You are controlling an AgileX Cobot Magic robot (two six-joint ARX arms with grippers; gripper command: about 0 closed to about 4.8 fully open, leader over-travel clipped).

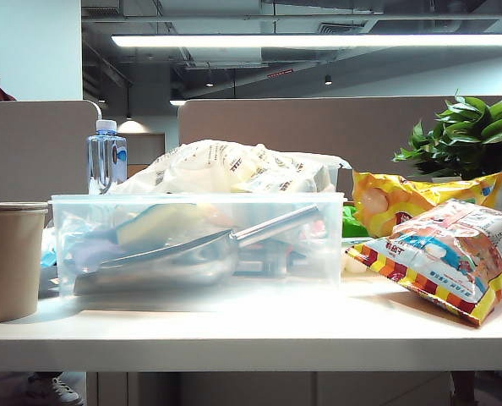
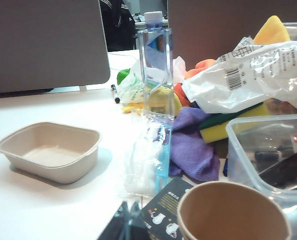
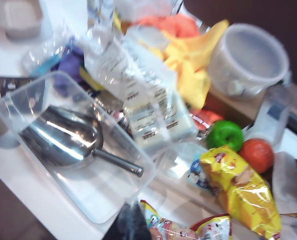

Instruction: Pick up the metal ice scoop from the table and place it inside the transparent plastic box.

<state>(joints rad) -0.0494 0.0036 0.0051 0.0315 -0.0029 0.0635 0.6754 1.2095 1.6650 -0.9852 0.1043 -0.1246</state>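
A: Where is the scoop (image 1: 171,258)?

B: Inside the clear box (image 1: 196,203), lying on the bottom. Its bowl sits toward the end nearest the paper cup (image 1: 10,258) and its handle slants up toward the opposite end. The right wrist view shows the same: the shiny bowl low in the box, the handle stretching across the box floor.

A: And the box itself?

B: It stands on the white table (image 1: 319,334), just beside the cup. A water bottle (image 1: 106,156) and a heap of plastic bags rise behind it, and snack packets (image 1: 445,254) lie on the other side.

A: What are the grippers doing?

B: The right gripper (image 3: 131,227) is only a dark blur at the edge of its own view, high over the near edge of the box. Its jaws are clenched almost together, and something thin is most likely between them. The left gripper (image 2: 121,225) is a dark shape low in its view, near the cup; I cannot tell how its jaws stand.
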